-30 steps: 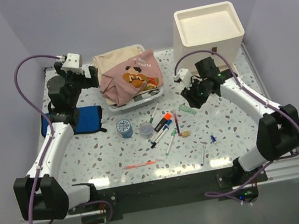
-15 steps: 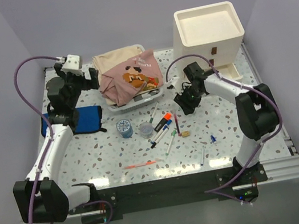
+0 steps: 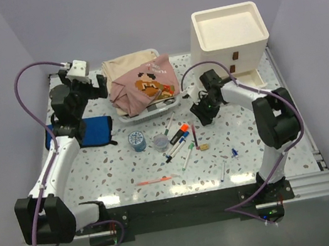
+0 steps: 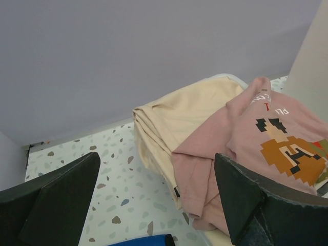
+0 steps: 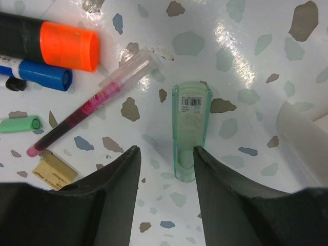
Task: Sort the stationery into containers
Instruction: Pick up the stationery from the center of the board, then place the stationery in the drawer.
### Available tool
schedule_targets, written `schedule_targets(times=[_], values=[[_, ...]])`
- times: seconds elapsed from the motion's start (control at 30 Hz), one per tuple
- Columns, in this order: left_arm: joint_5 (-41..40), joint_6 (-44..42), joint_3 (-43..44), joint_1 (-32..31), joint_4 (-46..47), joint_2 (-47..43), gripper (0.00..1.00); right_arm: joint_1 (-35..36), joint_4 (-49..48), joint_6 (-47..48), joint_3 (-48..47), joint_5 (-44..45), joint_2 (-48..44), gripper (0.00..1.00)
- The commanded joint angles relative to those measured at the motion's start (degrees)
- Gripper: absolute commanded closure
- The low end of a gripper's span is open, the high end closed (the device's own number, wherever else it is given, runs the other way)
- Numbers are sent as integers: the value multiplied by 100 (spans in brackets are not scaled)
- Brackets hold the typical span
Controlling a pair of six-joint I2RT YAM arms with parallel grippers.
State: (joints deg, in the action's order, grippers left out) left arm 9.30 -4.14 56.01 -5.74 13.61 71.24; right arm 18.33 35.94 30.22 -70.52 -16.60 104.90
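Loose stationery lies mid-table: a blue tape roll (image 3: pixel 136 140), a clear cup (image 3: pixel 161 141), an orange-capped marker (image 3: pixel 180 134) (image 5: pixel 66 46), an eraser (image 3: pixel 204 147) (image 5: pixel 54 169) and several pens. My right gripper (image 3: pixel 204 112) (image 5: pixel 165 149) is open, low over a pale green translucent tube (image 5: pixel 190 130). The tube's near end lies between the fingertips, closer to the right one, untouched. A pink pen with a clear cap (image 5: pixel 97 100) lies just left of it. The cream drawer unit (image 3: pixel 224 10) stands at the back right. My left gripper (image 3: pixel 102 86) (image 4: pixel 156 169) is wide open and empty, held high by the clothes.
A clear basket (image 3: pixel 150 114) heaped with pink and beige clothes (image 3: pixel 144 82) (image 4: pixel 241 133) sits at the back centre. A blue cloth item (image 3: pixel 92 130) lies under the left arm. The unit's lower drawer (image 3: pixel 253 78) looks pulled out. Walls close in on three sides.
The right arm has folded inward, carrying its gripper slightly left and down over the green tube. Left arm is nearly still.
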Motion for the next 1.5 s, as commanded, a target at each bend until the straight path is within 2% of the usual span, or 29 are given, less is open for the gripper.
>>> schedule_targets(times=[0.0, 0.27, 0.4, 0.5, 0.63, 0.73, 0.9, 1.33, 1.37, 1.47], values=[[142, -34, 174, 46, 124, 100, 2, 13, -219, 116, -278, 201, 135, 51], [230, 27, 375, 46, 169, 329, 2, 4, -395, 90, -339, 377, 496, 54], [230, 19, 455, 46, 177, 416, 2, 4, -334, 81, -269, 438, 339, 80], [221, 1, 516, 46, 204, 443, 2, -4, -237, 54, -164, 421, -265, 91], [212, -34, 525, 46, 397, 461, 2, 4, 87, 37, -312, 298, -1164, 100], [247, 10, 543, 38, 476, 496, 2, 4, 141, 142, -462, 376, -1630, 100], [344, 106, 578, 29, 634, 601, 2, -48, -8, 405, -533, 842, -1807, 100], [344, 133, 595, -33, 591, 601, 2, -1094, -650, 977, -1156, 1414, -718, 100], [344, 133, 587, -33, 591, 601, 2, -1147, -659, 995, -1192, 1440, -647, 98], [371, 133, 595, -33, 582, 601, 2, -1147, -720, 995, -1271, 1555, -497, 75]])
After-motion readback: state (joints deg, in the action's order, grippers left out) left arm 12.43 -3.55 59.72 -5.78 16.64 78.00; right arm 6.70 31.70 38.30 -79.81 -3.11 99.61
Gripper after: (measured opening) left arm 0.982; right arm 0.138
